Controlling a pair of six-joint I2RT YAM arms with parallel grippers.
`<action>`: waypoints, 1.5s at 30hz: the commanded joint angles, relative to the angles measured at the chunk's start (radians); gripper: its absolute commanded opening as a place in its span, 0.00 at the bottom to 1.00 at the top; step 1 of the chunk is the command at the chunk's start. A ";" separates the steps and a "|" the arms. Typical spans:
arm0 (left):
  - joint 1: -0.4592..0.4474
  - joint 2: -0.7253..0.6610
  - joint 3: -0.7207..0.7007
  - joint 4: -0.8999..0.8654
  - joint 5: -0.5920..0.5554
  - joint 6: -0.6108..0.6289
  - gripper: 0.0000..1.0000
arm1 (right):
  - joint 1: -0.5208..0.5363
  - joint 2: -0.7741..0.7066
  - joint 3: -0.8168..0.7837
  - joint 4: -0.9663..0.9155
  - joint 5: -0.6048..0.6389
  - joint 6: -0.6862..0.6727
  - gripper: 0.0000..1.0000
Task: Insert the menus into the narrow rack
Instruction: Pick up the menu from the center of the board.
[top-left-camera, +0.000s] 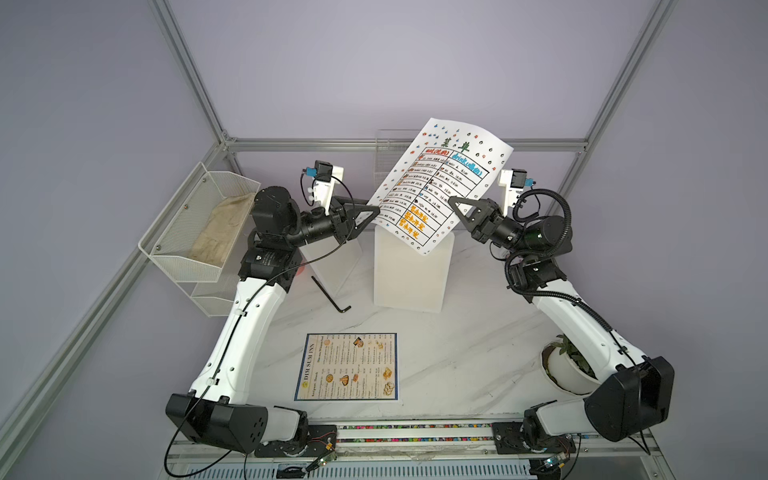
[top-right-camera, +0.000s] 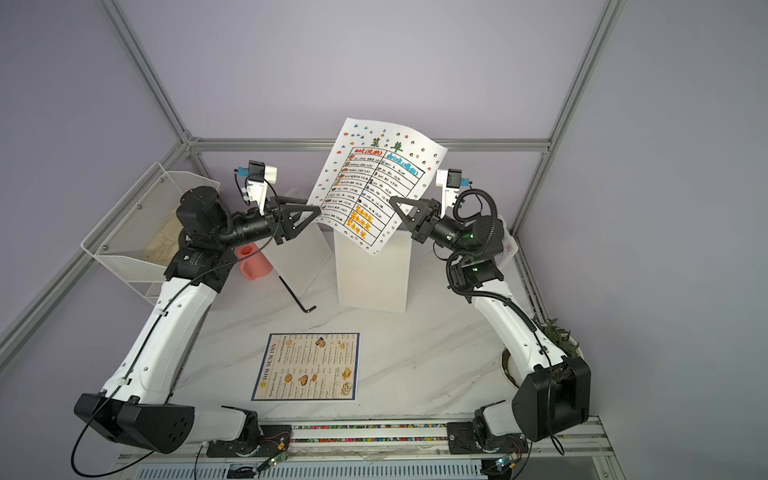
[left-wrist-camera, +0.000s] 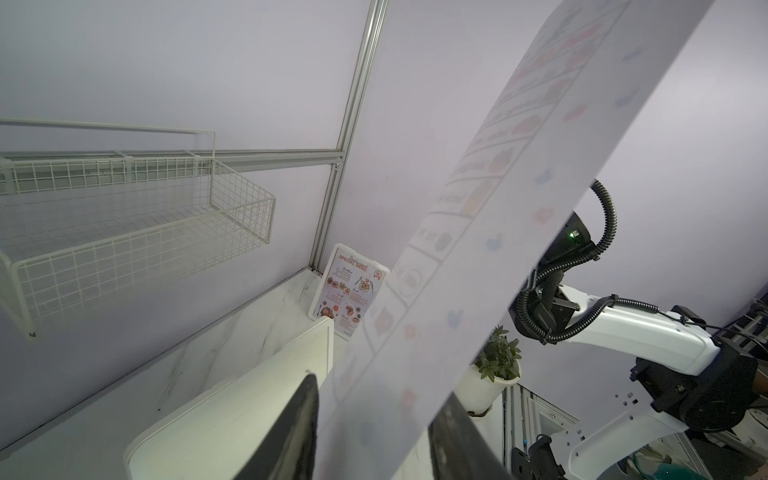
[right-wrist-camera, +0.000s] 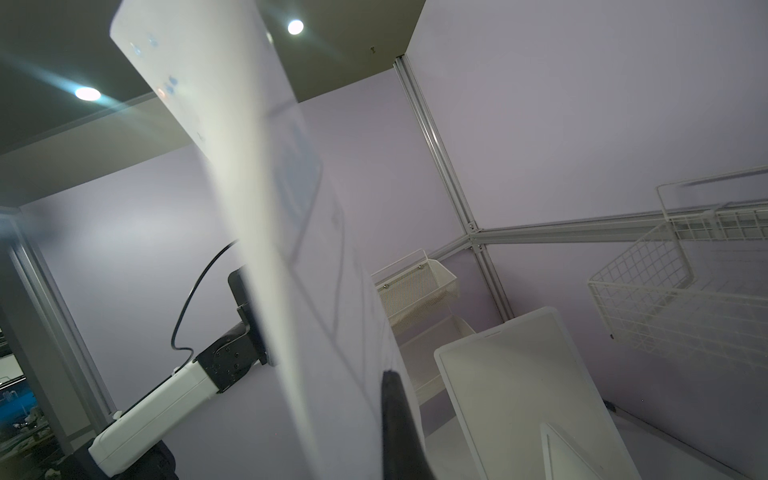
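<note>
Raised above the white block (top-left-camera: 409, 274) is the large white table sheet (top-left-camera: 440, 183) edged with coloured dots, tilted in the air. My right gripper (top-left-camera: 451, 200) is shut on its right edge; in the right wrist view one dark finger (right-wrist-camera: 395, 415) presses against the sheet (right-wrist-camera: 266, 208). My left gripper (top-left-camera: 376, 210) is at the sheet's lower left edge, open, and the sheet (left-wrist-camera: 498, 208) passes loosely between its spread fingers (left-wrist-camera: 299, 428). The "DIM SUM INN" menu (top-left-camera: 347, 365) lies flat near the table's front. The "Special Menu" card (left-wrist-camera: 351, 291) leans in the back corner. The narrow wire rack (left-wrist-camera: 137, 232) hangs on the back wall.
A mesh basket (top-left-camera: 199, 224) holding cloth hangs on the left wall. A second white panel (top-left-camera: 336, 262), a black hex key (top-left-camera: 330, 295) and a pink cup (top-right-camera: 253, 262) are near the left arm. A potted plant (top-left-camera: 567, 368) stands at the right front.
</note>
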 joint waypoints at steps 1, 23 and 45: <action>0.012 -0.004 -0.014 0.045 0.003 -0.008 0.43 | 0.005 0.000 0.028 0.061 0.007 0.041 0.00; 0.049 -0.003 -0.089 0.175 0.012 -0.089 0.43 | 0.006 -0.022 0.027 0.080 0.011 0.077 0.00; 0.049 0.077 -0.072 0.305 0.030 -0.185 0.41 | 0.005 0.046 0.015 0.141 0.106 0.115 0.00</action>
